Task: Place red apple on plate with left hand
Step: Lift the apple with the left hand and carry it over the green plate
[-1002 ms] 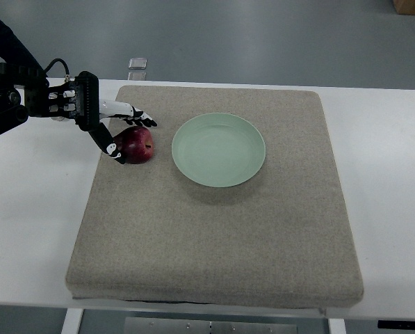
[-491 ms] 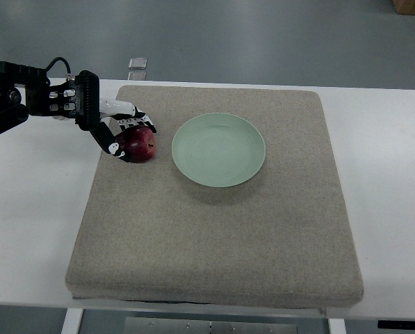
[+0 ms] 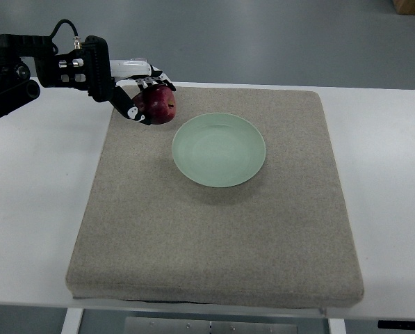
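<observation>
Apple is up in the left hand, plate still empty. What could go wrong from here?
The left hand holds the red apple with only a few fingers around its left side, so it might slip out during the carry. Released high or off-centre, it could roll off the shallow plate onto the mat.

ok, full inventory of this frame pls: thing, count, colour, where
red apple: 1, dark red, held in the left hand over the mat's far-left part, left of the plate
plate: 1, pale green, empty, on the mat, a bit beyond its middle
mat: 1, grey-beige, square, covers most of the table
table: 1, white, under the mat
small clear object: 1, at the table's far edge; cannot tell what it is
brown box corner: 1, on the floor, top right
floor: grey, beyond the table
left hand: 1, black and white, arm enters from the left edge, fingers closed around the apple
right hand: not in view
</observation>
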### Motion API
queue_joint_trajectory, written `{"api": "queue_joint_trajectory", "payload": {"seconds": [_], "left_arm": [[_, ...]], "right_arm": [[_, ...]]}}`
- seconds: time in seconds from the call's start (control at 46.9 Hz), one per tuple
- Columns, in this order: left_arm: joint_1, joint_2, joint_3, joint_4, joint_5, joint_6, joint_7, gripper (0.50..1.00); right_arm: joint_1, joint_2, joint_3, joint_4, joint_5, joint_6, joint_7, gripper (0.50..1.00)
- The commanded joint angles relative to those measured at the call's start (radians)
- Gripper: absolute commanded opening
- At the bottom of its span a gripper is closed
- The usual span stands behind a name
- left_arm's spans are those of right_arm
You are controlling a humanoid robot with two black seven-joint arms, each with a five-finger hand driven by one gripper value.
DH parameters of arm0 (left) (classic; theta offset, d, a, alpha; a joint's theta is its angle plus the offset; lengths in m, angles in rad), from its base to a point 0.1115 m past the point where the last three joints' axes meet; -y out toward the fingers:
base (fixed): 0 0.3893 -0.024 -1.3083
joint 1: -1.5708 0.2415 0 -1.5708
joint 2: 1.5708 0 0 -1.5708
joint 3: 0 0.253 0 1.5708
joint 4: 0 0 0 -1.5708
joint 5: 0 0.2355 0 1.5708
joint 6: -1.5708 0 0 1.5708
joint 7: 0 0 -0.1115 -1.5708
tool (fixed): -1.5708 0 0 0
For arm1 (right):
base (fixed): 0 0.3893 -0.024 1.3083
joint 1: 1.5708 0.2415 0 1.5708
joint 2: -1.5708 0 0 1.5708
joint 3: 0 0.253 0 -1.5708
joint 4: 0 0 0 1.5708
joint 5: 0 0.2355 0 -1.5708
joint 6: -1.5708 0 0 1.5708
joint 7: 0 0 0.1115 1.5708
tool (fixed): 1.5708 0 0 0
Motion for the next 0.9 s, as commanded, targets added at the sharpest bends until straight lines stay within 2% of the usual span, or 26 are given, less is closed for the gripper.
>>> {"api": "queue_joint_trajectory", "payload": {"seconds": [0.0, 0.256, 0.491, 0.682, 0.874], "left_arm": [[-0.002, -0.026, -0.002, -0.003, 0.000, 0.010, 0.000, 0.619], [0.009, -0.095, -0.026, -0.004, -0.009, 0.016, 0.002, 0.621], [0.020, -0.153, -0.025, 0.002, -0.009, 0.051, 0.003, 0.630], [0.053, -0.181, -0.025, 0.003, -0.009, 0.054, 0.005, 0.656], [0.075, -0.193, -0.025, 0.011, -0.008, 0.059, 0.006, 0.656]], "right_arm": [[0.000, 0.000, 0.000, 0.000, 0.000, 0.000, 0.000, 0.932], [0.000, 0.000, -0.001, 0.000, 0.000, 0.000, 0.000, 0.930], [0.000, 0.000, -0.001, 0.000, 0.000, 0.001, 0.000, 0.930], [0.000, 0.000, 0.000, 0.000, 0.000, 0.000, 0.000, 0.930], [0.000, 0.000, -0.001, 0.000, 0.000, 0.000, 0.000, 0.932]]}}
